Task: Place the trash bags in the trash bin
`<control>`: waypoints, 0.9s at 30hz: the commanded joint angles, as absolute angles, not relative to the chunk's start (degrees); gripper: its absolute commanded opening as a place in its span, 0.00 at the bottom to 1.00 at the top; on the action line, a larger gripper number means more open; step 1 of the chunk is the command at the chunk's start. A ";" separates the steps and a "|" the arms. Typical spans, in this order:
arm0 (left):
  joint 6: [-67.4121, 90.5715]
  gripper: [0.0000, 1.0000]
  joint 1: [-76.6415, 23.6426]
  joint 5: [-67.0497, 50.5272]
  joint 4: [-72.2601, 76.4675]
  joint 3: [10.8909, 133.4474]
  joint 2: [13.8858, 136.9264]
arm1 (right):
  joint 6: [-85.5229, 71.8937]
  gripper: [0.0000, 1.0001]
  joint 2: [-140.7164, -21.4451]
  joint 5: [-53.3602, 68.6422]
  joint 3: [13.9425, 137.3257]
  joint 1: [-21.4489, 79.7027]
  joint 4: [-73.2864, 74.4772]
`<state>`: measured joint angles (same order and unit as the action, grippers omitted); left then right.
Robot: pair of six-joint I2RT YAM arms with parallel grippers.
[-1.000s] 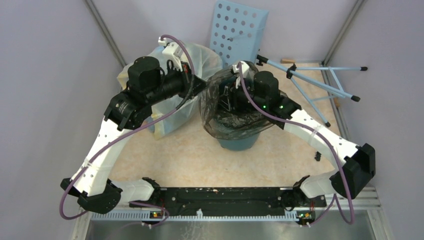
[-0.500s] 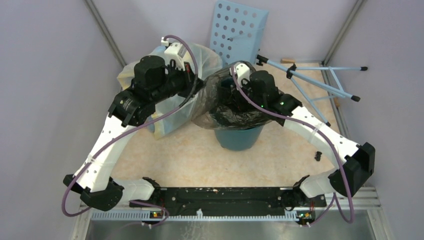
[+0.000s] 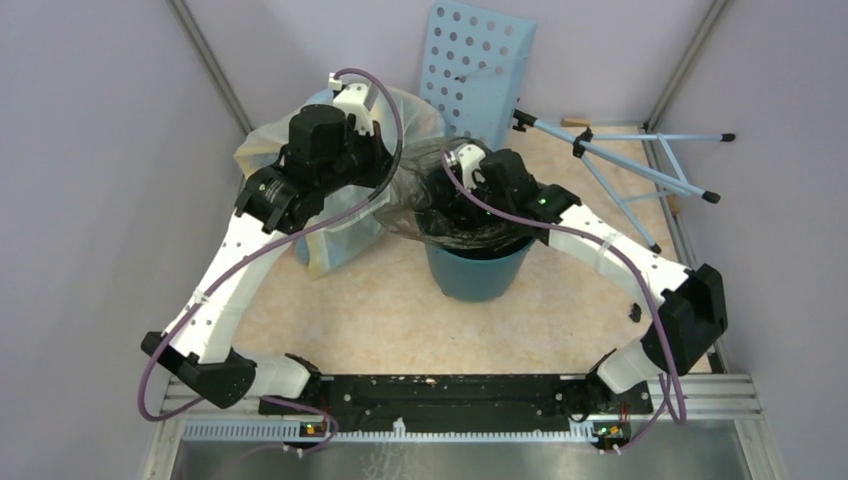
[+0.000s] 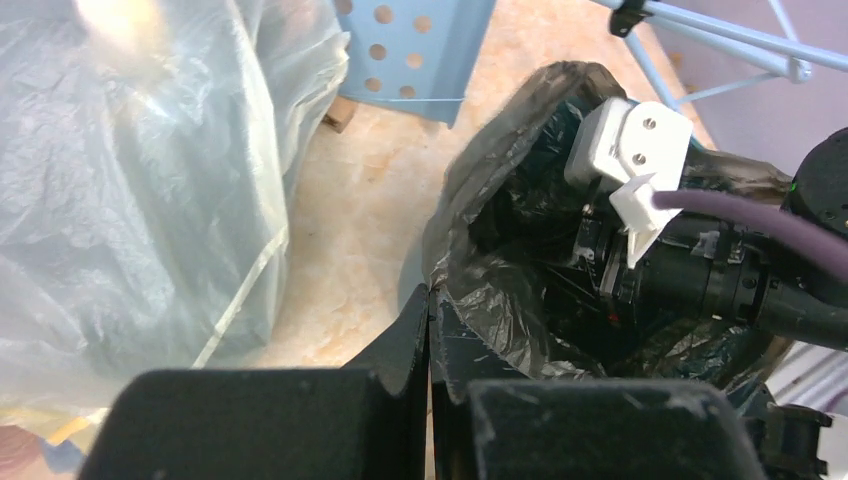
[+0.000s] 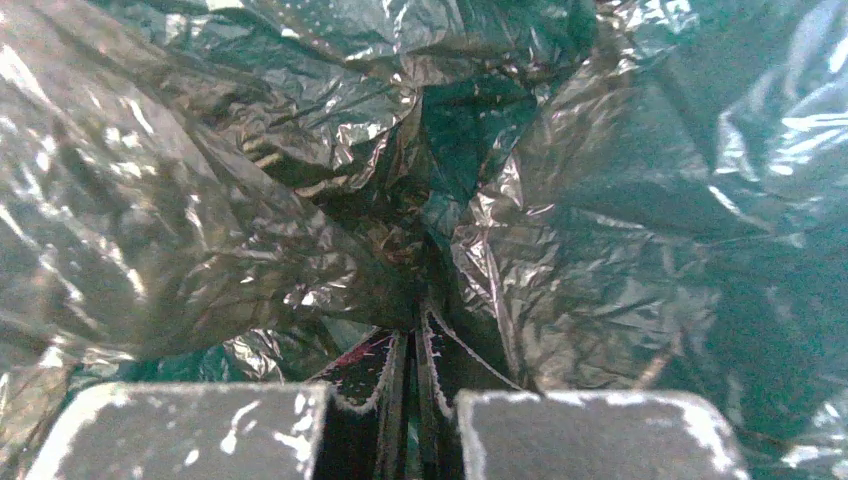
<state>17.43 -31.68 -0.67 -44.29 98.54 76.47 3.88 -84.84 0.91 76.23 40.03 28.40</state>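
My left gripper (image 4: 431, 305) is pinched together on the bag (image 4: 490, 200) rim, left of the bin (image 3: 478, 275). My right gripper (image 5: 412, 345) is clamped on film inside the bag, which drapes into the bin mouth.

The trash bag (image 3: 405, 200) is dark grey-black, see-through and crinkled with silvery glints, tinged green where the smooth teal-green trash bin (image 3: 478, 278) shows through it. On the left, a stuffed bag (image 3: 340, 240) is pale yellowish and translucent. The far panel (image 3: 480, 60) is light blue, dotted with round holes. The bench (image 3: 370, 310) is mottled peach-beige.
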 commanded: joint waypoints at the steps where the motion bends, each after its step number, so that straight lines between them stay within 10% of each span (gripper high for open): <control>1: 16.16 0.00 -29.29 0.32 -41.58 97.65 77.39 | 3.76 0.07 -86.68 0.18 83.24 40.34 33.73; 18: 17.06 0.00 -24.55 -9.09 -34.34 90.87 80.00 | -1.23 0.52 -75.04 14.46 97.04 40.58 55.44; 27: 15.69 0.00 -23.74 -10.13 -32.89 88.59 81.77 | 9.34 0.53 -76.28 24.87 97.64 41.39 59.94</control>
